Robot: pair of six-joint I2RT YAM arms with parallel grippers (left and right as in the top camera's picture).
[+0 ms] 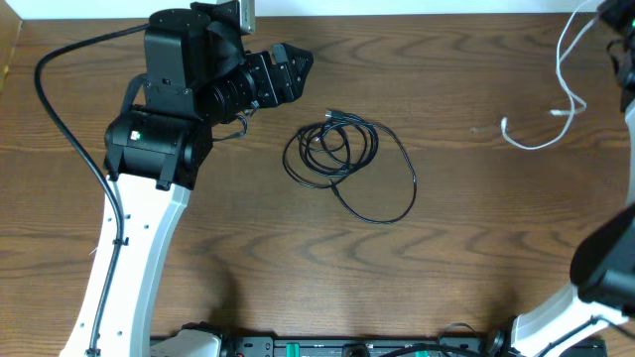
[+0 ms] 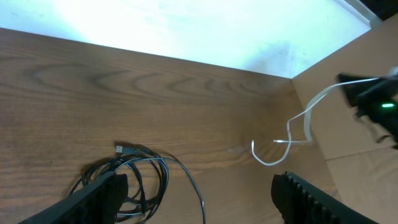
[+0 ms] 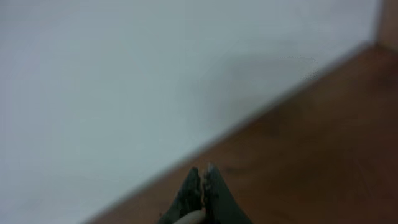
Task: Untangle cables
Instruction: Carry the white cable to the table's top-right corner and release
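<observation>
Coil of black cable (image 1: pixel 342 159) lies at centre of the table (image 1: pixel 466 248). At two o'clock trails the white cable (image 1: pixel 556 109), pinched by the right gripper (image 3: pixel 203 180). Jaws spread, the left gripper (image 2: pixel 199 196) sits at eleven o'clock of the coil.

The right end effector (image 3: pixel 203 173), jaws pinched on a white cable (image 3: pixel 189 218), faces wooden table (image 3: pixel 323 137) and pale wall (image 3: pixel 124 74).

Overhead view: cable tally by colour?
black cable: 1 (a loose coil; I cannot tell if a second black cord sits in it)
white cable: 1
Total: 2
</observation>
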